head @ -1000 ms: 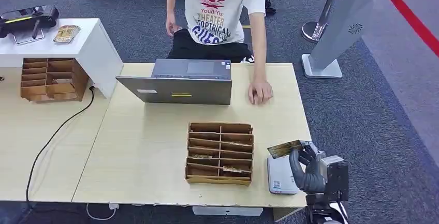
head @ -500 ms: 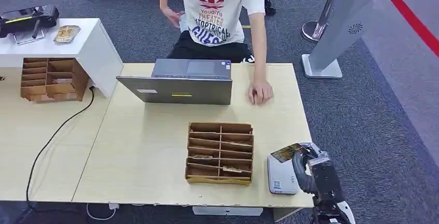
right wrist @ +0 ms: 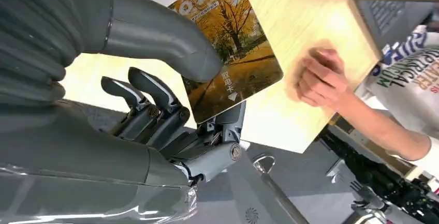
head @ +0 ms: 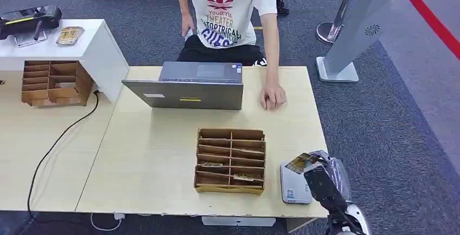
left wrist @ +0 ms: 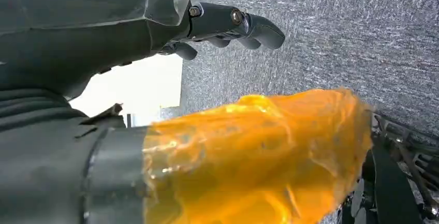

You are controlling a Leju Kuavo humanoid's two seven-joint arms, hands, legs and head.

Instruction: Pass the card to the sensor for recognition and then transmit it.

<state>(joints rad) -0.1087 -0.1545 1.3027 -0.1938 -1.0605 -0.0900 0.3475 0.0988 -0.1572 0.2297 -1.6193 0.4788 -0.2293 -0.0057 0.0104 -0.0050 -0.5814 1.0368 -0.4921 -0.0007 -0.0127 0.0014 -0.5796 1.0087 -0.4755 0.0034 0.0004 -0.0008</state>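
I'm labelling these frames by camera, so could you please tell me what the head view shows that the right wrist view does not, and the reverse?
Head view alone: the black cable.

Right wrist view alone: the card's printed autumn trees, and the thumb pressing it against the fingers.

Both: the grey sensor at the table's corner, the wooden organizer, the laptop, the right robot hand holding the card, and the person's hand on the table.
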